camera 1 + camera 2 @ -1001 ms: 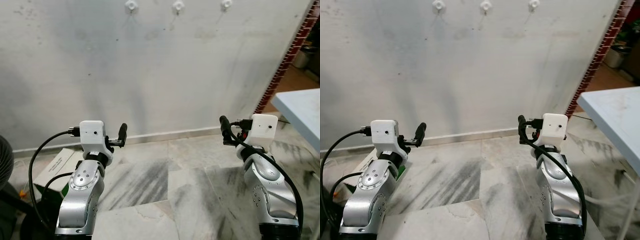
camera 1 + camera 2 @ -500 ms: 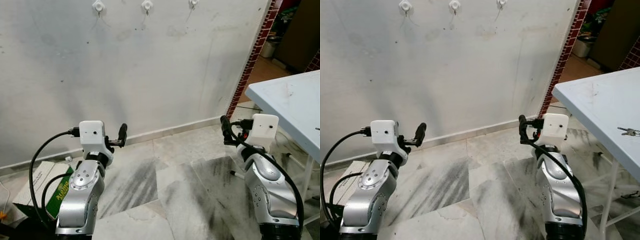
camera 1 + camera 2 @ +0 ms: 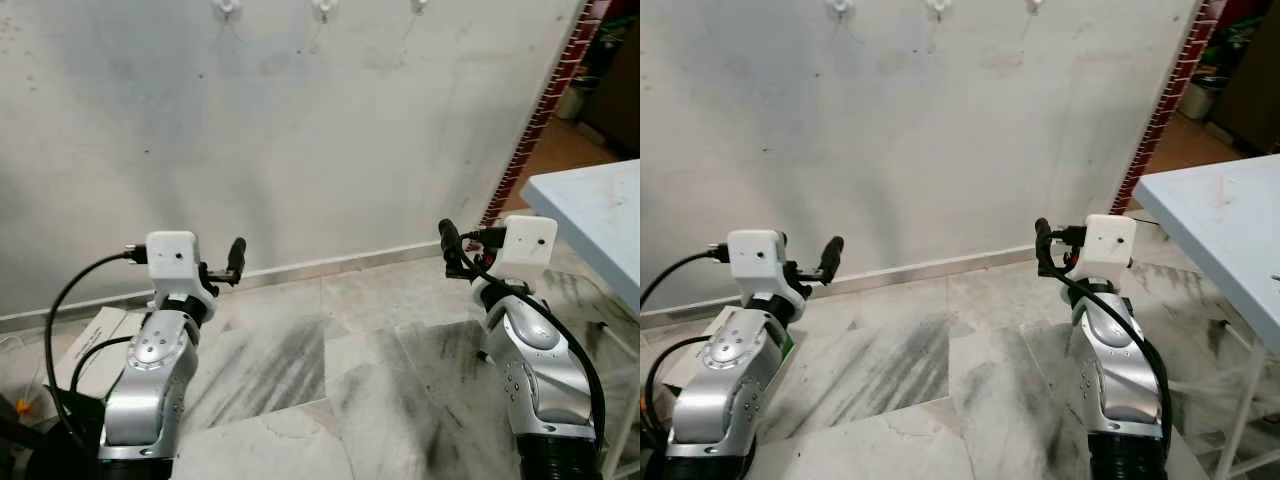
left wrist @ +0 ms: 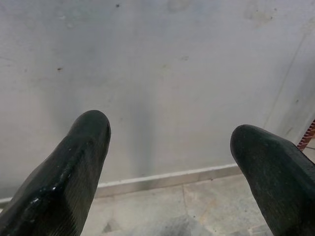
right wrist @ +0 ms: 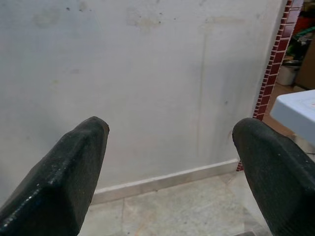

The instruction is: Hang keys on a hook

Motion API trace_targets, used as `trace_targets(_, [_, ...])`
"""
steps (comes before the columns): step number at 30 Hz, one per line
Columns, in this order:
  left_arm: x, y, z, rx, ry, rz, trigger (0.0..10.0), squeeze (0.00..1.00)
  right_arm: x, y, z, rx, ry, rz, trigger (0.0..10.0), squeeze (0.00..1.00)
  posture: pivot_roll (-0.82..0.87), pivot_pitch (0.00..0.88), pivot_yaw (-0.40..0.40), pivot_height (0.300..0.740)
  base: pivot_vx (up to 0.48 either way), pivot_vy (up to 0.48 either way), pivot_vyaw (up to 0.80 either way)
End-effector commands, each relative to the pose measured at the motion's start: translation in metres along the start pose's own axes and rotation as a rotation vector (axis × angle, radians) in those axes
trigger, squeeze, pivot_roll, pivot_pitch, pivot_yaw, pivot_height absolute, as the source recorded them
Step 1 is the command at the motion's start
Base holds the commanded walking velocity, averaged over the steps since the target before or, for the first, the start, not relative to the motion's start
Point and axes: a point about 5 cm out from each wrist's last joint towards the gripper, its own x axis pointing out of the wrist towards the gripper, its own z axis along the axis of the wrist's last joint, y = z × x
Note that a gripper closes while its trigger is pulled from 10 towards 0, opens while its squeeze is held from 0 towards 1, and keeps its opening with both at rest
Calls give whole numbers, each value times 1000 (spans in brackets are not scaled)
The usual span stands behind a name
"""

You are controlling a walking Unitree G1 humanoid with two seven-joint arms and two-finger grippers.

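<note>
Wall (image 3: 330,140) ahead of both raised grippers; table (image 3: 1220,215) beside right gripper (image 5: 170,182); three hooks (image 3: 322,10) high above. Left gripper (image 4: 170,172) and right both spread wide, empty. Keys unseen; presumably light, stiff, jingly, best pinched at the ring.

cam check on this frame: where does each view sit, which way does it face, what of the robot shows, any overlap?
Left and right eye views: head stereo pair, looking forward and down at the wall, hooks, marble floor and table; both arms show.
Left wrist view: along the open left gripper at wall and skirting.
Right wrist view: along the open right gripper at wall, brick edge.
Shared: the same wall.
</note>
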Motion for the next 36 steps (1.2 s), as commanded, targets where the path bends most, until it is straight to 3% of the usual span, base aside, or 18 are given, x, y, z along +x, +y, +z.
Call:
trace_targets(1, [-3, 0, -2, 0, 11, -5, 10000, 0, -1, 2, -3, 5, 10, 7, 10000, 0, -19, 52, 33, 740, 0, 0, 0])
trace_targets(10, [-7, -8, -6, -12, 26, -31, 10000, 0, -4, 1, -7, 10, 20, 1, 10000, 0, -24, 56, 41, 740, 0, 0, 0])
trace_targets(30, [-7, -9, -7, -3, 29, -42, 10000, 0, -4, -1, -7, 8, 22, 2, 10000, 0, -25, 50, 37, 740, 271, 0, 0])
trace_targets(36, [-6, -8, -7, -1, 30, -41, 10000, 0, -3, -1, -6, 2, 19, 1, 10000, 0, -26, 48, 37, 740, 277, 0, -484])
